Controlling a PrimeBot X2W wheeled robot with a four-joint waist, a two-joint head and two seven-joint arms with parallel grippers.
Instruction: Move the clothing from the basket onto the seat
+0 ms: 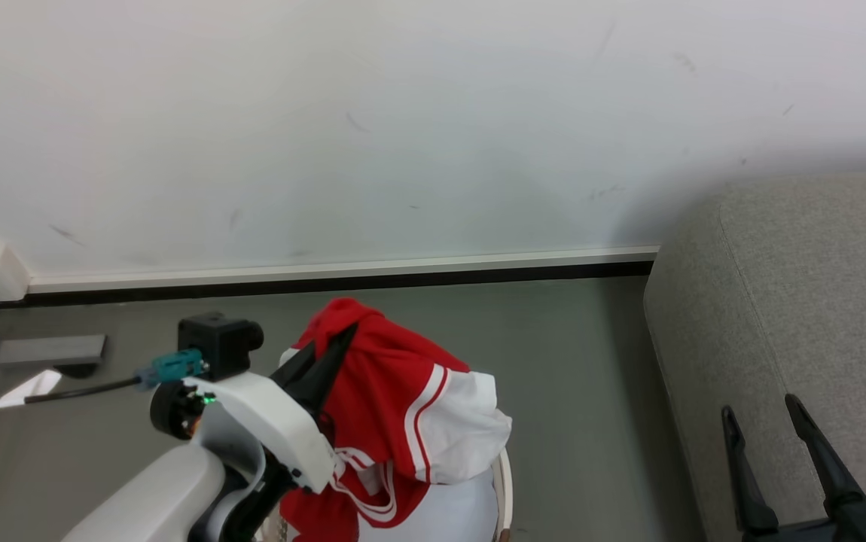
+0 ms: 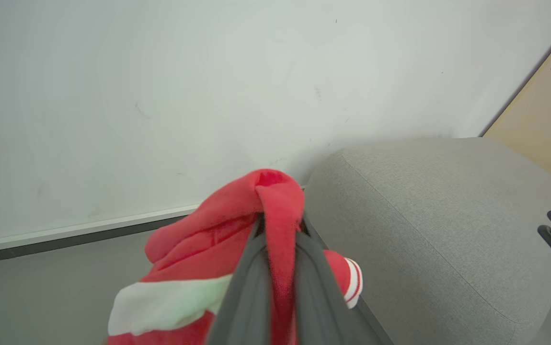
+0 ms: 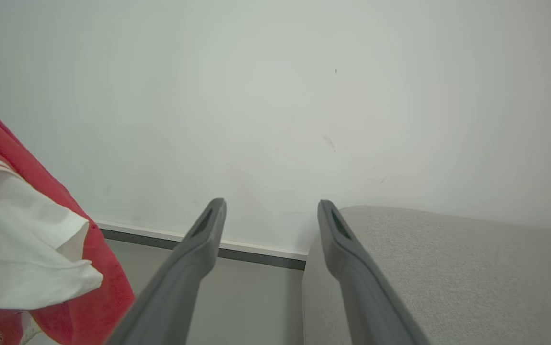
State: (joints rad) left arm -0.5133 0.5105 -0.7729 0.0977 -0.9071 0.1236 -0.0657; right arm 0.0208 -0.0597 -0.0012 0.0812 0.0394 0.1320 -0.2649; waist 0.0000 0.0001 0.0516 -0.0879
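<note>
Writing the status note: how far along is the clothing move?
Done: the clothing is grasped, pinched in the shut left gripper and raised, with its lower folds hanging near the basket rim. In hand: the garment hangs from that gripper beside the seat, not over it. Left: bring it over the seat and release. The right gripper is open and empty by the seat's edge.

The clothing (image 1: 388,384) is bright red with white panels and striped trim; the seat (image 1: 794,301) is light grey
</note>
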